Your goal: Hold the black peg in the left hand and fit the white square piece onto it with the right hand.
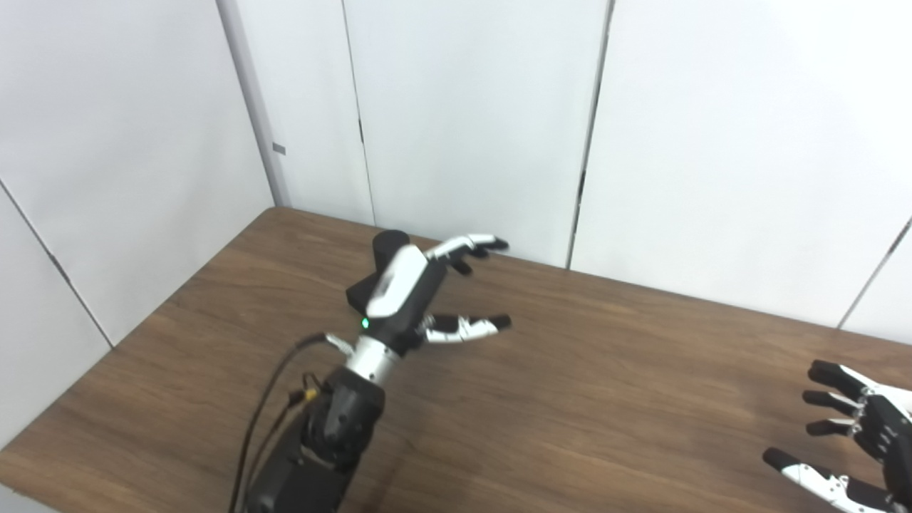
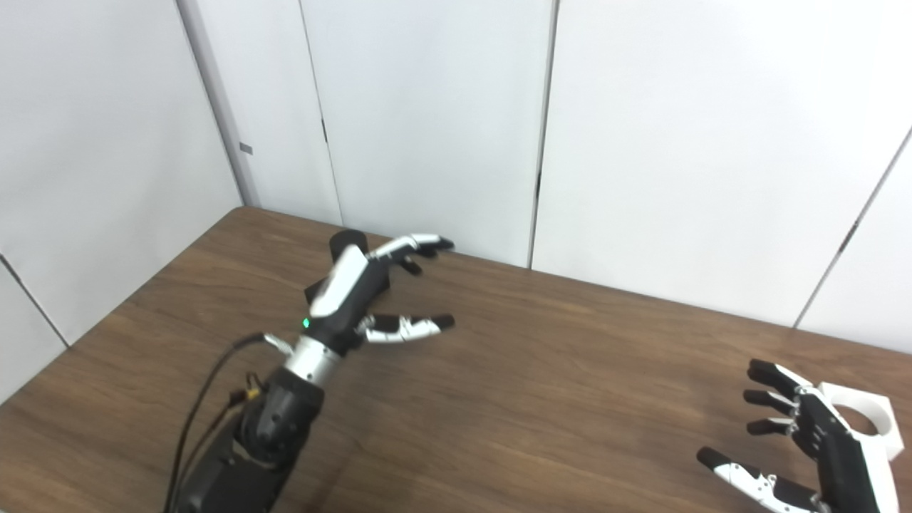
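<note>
The black peg [image 1: 387,244] stands on the wooden table [image 1: 605,370] near the back left, its square base [image 1: 358,294] showing beside my left hand [image 1: 410,288]. That hand is open, its fingers [image 1: 470,247] and thumb spread toward the right, and its back covers most of the peg. Whether it touches the peg I cannot tell. The white square piece [image 2: 862,417], which has a round hole, lies on the table near the right edge of my view. My right hand [image 2: 812,442] hovers open just left of it, fingers spread and holding nothing.
White wall panels [image 1: 463,121] close off the table at the back and left. A black cable [image 1: 267,399] runs along my left forearm. The table's back left corner [image 1: 278,210] lies just beyond the peg.
</note>
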